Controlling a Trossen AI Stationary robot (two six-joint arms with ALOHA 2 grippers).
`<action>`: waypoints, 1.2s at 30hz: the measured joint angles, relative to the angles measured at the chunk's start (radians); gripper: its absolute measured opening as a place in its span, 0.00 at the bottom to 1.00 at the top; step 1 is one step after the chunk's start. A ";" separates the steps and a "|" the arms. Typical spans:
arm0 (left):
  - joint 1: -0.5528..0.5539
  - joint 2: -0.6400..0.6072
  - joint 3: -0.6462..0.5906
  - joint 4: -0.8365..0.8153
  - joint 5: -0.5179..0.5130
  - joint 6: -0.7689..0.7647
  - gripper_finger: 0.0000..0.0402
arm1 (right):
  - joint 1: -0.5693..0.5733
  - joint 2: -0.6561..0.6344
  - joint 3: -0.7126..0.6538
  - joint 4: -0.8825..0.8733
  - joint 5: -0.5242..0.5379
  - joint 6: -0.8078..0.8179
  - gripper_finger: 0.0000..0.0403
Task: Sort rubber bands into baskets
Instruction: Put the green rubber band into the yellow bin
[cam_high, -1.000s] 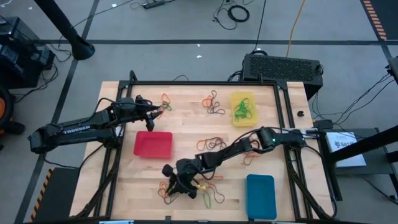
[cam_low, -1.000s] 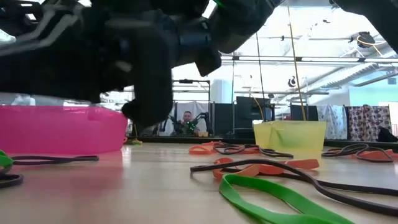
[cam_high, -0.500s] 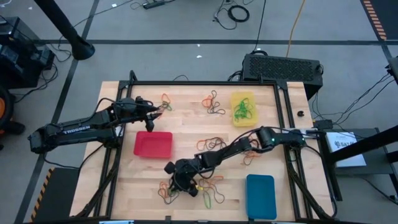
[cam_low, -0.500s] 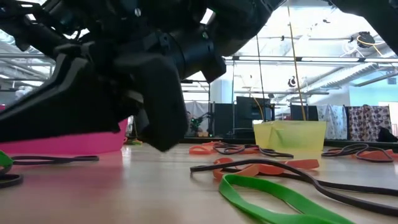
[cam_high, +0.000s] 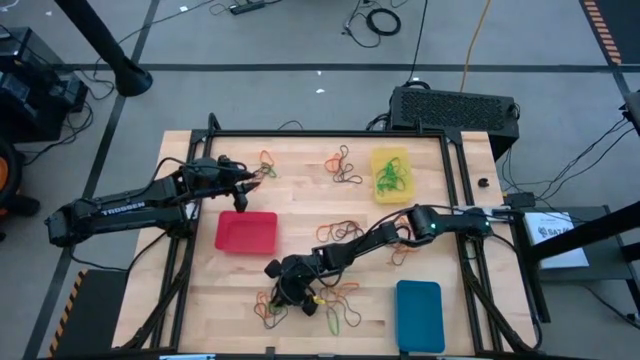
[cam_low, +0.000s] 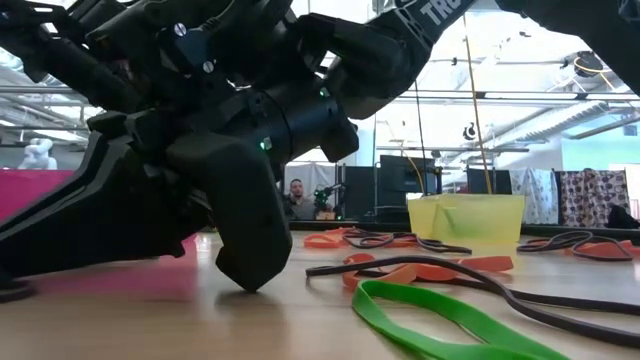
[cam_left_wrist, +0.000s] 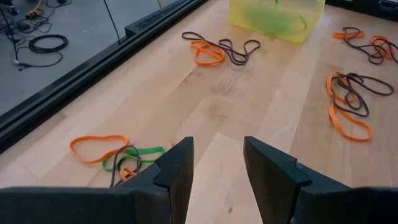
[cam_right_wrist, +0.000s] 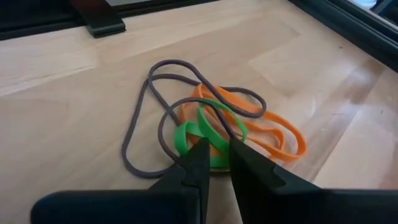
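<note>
My right gripper (cam_high: 283, 298) reaches across to the table's near left and stands low over a small tangle of rubber bands (cam_high: 268, 308): a green band (cam_right_wrist: 208, 134), an orange one (cam_right_wrist: 273, 134) and a dark one (cam_right_wrist: 155, 99). Its fingers are open by a narrow gap (cam_right_wrist: 216, 158) at the green band's near loop. In the low view a fingertip (cam_low: 245, 280) is down at the tabletop. My left gripper (cam_high: 258, 177) waits open at the far left, short of a few bands (cam_left_wrist: 118, 155). The red basket (cam_high: 246, 232), yellow basket (cam_high: 391, 175) and blue basket (cam_high: 419, 315) stand on the table. My right gripper's fingers come slanting down from the table's right side, and their tips stand on either side of a strand of the green band (cam_right_wrist: 217, 149), which lies flat on the table. I cannot tell whether they touch it.
More bands lie at the far middle (cam_high: 343, 165), the centre (cam_high: 345, 232) and near the front edge (cam_high: 335, 305). Green bands lie in the yellow basket. In the low view a green band (cam_low: 430, 315) and a dark one (cam_low: 450, 280) lie close to the camera. A black frame rail (cam_high: 455, 200) edges the table.
My right gripper has sunk toward the tabletop over the near-left tangle and rolled slightly. In the low view it now hides most of the red basket. Its narrow finger gap looks unchanged.
</note>
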 joint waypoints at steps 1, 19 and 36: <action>0.000 0.000 0.000 0.000 0.000 0.000 0.37 | 0.000 0.000 0.000 0.000 0.000 -0.007 0.13; 0.000 0.000 0.000 -0.018 0.000 0.000 0.37 | 0.003 -0.003 0.002 -0.031 0.068 0.171 0.13; 0.000 0.000 0.000 -0.038 0.001 -0.002 0.37 | 0.051 -0.251 0.000 -0.493 0.288 0.124 0.01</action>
